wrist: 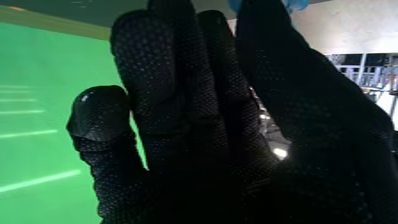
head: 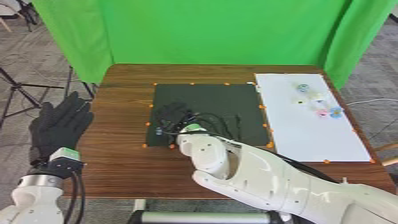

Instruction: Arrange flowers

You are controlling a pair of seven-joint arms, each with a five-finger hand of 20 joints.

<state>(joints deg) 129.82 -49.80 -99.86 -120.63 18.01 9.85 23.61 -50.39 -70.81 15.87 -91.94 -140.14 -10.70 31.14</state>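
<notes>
My right hand [head: 174, 111] is over the left part of the dark mat [head: 200, 95] in the head view. A small light-blue flower [head: 160, 131] is at its fingertips. In the right wrist view, blue petals [wrist: 298, 4] show on both sides of the thumb's tip; my right hand [wrist: 200, 130] has its thumb and fingers closed round this flower, whose stem is hidden. Several pale flowers lie on the white board at the right: a greenish one [head: 303, 88], a pink one [head: 322, 114] and a blue one [head: 336, 112]. My left hand [head: 60, 125] stays open beyond the table's left edge.
The brown wooden table [head: 124, 150] extends around the mat and the white board [head: 320, 142]. Small orange markers line both. A green curtain [head: 213, 30] hangs behind the far edge. Black cables run along my right forearm.
</notes>
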